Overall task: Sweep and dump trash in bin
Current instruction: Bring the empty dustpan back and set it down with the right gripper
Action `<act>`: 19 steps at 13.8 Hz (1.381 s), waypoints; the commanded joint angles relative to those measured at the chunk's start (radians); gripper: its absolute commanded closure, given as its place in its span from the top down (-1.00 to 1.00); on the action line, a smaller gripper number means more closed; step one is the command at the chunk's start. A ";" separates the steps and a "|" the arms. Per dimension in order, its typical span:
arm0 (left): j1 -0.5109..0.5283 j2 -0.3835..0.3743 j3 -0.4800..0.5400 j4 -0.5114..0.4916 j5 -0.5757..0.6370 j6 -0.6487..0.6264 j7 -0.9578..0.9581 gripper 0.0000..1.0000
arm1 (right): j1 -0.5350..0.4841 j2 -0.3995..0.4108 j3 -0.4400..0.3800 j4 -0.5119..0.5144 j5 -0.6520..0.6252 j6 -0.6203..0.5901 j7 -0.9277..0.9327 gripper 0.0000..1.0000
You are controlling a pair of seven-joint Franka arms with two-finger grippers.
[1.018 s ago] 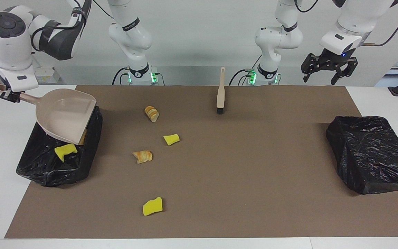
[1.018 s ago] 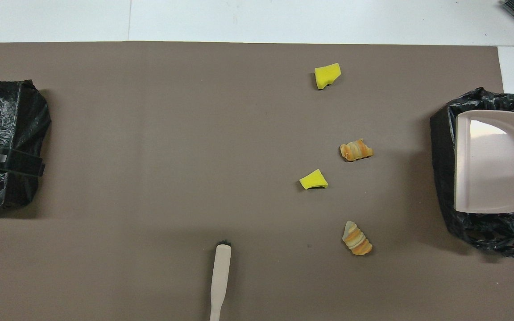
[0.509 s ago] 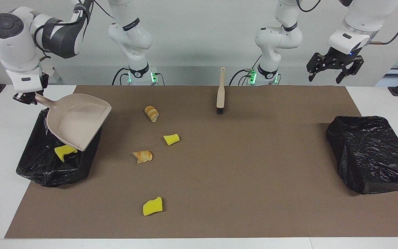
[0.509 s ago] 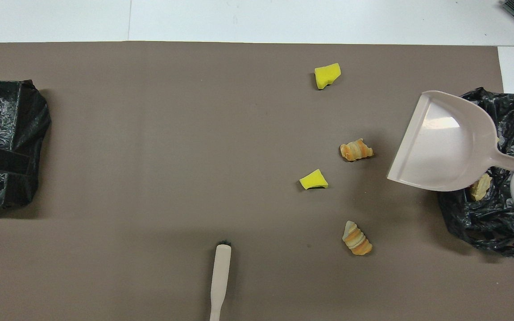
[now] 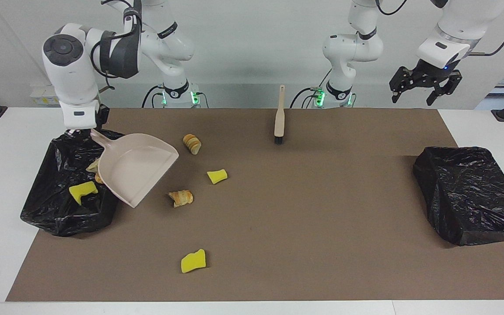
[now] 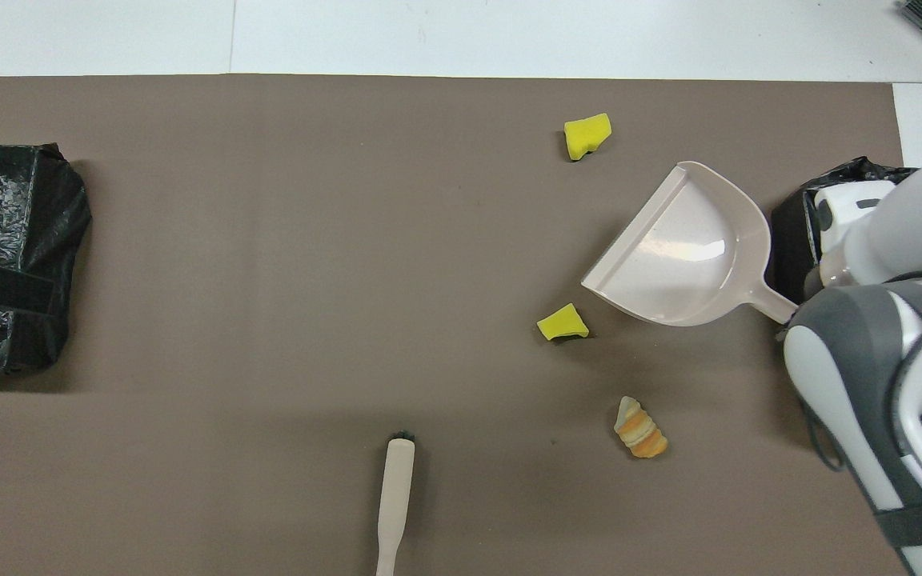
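At the right arm's end of the table, the right gripper [image 5: 81, 130] is clamped on the handle of the dustpan [image 5: 136, 174], its fingers hidden under the wrist. The pan hangs tilted over the brown mat [image 5: 304, 210], its open lip toward the table's middle, its handle end over the rim of the bin [image 5: 61, 205], a box lined with a black bag.

3 bits of trash lie in that bin: 1 yellow sponge chunk [image 5: 82, 191] and, by the pan's heel, 2 bread-like pieces [image 5: 95, 168], partly hidden.

4 bits are on the mat. A croissant [image 5: 191, 144] lies nearest the robots. A sponge wedge [image 5: 217, 176] sits farther out, just off the pan's lip in the overhead view. A 2nd croissant [image 5: 180, 197] lies near the pan's lower corner, covered by the pan from above. A sponge piece [image 5: 193, 261] lies farthest from the robots, well apart from the others.

The brush [image 5: 280, 116] lies on the mat near the robots, bristles pointing away from them.

The left gripper [image 5: 425, 87] waits in the air with jaws wide and nothing in them, above the mat's edge at the left arm's end. A 2nd bag-covered bin [image 5: 466, 194] sits at that end.
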State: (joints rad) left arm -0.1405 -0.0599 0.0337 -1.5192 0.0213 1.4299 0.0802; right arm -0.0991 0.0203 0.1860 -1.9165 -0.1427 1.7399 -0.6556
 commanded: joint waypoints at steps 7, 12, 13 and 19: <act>0.010 -0.015 -0.008 -0.012 0.002 -0.005 0.004 1.00 | 0.313 0.102 -0.002 0.000 0.176 0.177 0.777 -1.00; 0.009 -0.015 -0.008 -0.013 0.002 -0.003 0.004 1.00 | 0.458 0.265 -0.002 0.135 0.207 0.280 1.091 -1.00; 0.007 -0.015 -0.008 -0.012 0.002 -0.003 0.004 1.00 | 0.502 0.318 -0.002 0.177 0.201 0.291 1.172 -1.00; 0.002 -0.015 -0.008 -0.013 0.002 -0.002 0.001 1.00 | 0.645 0.490 -0.005 0.327 0.193 0.334 1.408 -1.00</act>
State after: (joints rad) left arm -0.1404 -0.0600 0.0291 -1.5192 0.0213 1.4299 0.0802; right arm 0.5199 0.4604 0.1865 -1.6530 0.0394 2.0659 0.7000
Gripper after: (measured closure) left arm 0.000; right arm 0.678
